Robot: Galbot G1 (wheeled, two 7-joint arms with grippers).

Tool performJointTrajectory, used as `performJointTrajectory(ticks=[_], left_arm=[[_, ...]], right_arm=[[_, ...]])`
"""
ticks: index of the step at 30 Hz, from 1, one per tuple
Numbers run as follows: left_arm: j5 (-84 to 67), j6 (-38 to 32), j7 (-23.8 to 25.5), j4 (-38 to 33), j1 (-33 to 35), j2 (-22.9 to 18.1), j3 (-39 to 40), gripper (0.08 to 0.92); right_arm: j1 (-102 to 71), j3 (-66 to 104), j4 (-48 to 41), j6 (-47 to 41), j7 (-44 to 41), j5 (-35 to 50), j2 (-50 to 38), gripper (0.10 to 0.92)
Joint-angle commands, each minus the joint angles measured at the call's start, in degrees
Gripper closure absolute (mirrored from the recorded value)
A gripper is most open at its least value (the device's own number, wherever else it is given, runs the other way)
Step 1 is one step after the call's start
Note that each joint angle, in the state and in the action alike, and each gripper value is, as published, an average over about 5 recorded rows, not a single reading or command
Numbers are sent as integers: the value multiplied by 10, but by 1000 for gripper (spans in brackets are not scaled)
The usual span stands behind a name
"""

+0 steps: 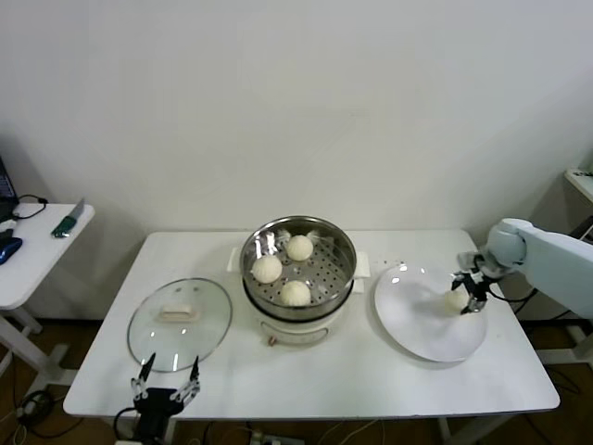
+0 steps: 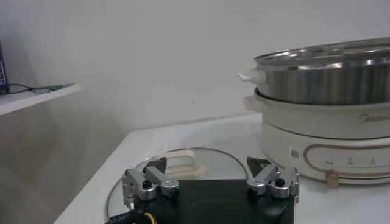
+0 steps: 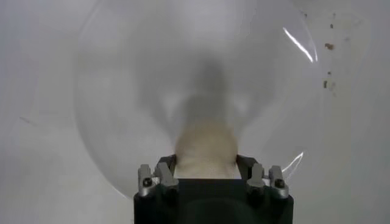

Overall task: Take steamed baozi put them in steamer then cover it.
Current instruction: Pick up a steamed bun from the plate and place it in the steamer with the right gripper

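Right gripper [image 1: 468, 293], at right of frame, pinching the last baozi [image 1: 456, 300] on the plate [image 1: 417, 336] for transfer to the central steamer [image 1: 341, 248] holding three; left gripper [image 1: 167, 380] spread, idle near the cover [image 1: 148, 338] at lower left.

Cream-white baozi [image 1: 455, 300]; white plate [image 1: 417, 329]; shiny steel steamer [image 1: 339, 243], perforated bottom; clear cover [image 1: 153, 336].

A plain white wall [image 1: 306, 102] fills the back. The white bench [image 1: 306, 380] stands before it. To the left is a smaller white side table [image 1: 37, 255] carrying a black cable and a green-handled tool [image 1: 67, 222]. Dark floor [image 1: 23, 338] shows beneath.
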Motion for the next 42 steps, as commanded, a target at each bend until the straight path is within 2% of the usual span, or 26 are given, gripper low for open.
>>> performJointTrajectory(ticks=[1, 9, 15, 20, 26, 33, 42], left_arm=[[-1, 0, 0, -1, -1, 1, 1, 177], [-5, -1, 0, -4, -1, 7, 3, 177], [-7, -1, 0, -4, -4, 10, 8, 177], [-6, -2, 0, -6, -2, 11, 10, 177], [-7, -4, 0, -3, 1, 13, 6, 177], [-11, -4, -1, -3, 2, 15, -1, 177], [-13, -6, -1, 1, 0, 14, -4, 177]], right_arm=[[241, -187, 95, 1, -18, 126, -14, 355], [499, -347, 267, -29, -23, 256, 41, 355], [540, -334, 331, -57, -12, 329, 104, 355], [490, -284, 319, -81, 14, 346, 158, 355], [404, -237, 262, -96, 32, 342, 220, 355], [316, -216, 197, -98, 39, 302, 276, 355], [238, -201, 164, -108, 62, 242, 297, 355]])
